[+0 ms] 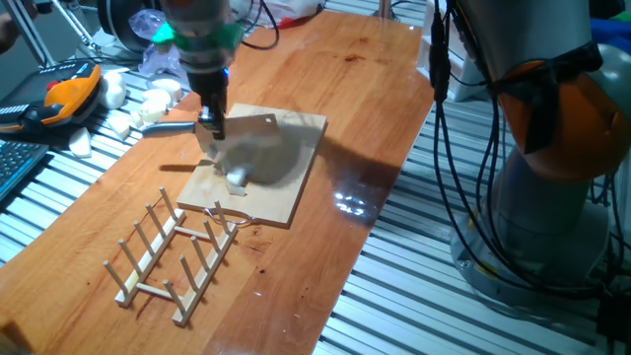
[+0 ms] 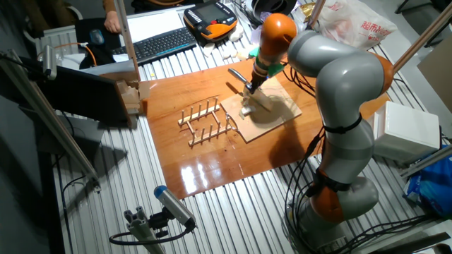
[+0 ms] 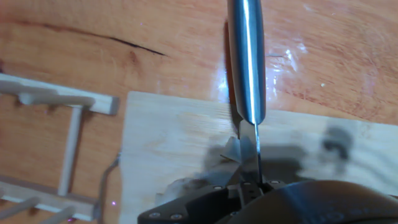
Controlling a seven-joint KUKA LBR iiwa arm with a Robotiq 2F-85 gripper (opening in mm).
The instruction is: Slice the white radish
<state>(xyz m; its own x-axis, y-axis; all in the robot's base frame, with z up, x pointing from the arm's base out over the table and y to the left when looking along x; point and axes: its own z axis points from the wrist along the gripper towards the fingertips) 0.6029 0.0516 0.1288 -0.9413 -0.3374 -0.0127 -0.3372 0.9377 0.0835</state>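
The white radish (image 1: 237,177) is a small pale chunk lying on the wooden cutting board (image 1: 286,192), near its front left. It also shows in the other fixed view (image 2: 246,111). My gripper (image 1: 210,128) is shut on a steel knife (image 1: 251,125) and holds it above the board, just behind the radish. In the hand view the knife (image 3: 247,56) runs edge-on up the frame from my gripper (image 3: 250,180), over the board (image 3: 168,137). The radish is partly hidden in the hand view.
A wooden dish rack (image 1: 177,251) stands just in front of the board on the wooden table top (image 1: 375,89). A pile of white chunks (image 1: 148,104), a teach pendant (image 1: 64,94) and a plastic bag (image 1: 153,39) lie at the back left.
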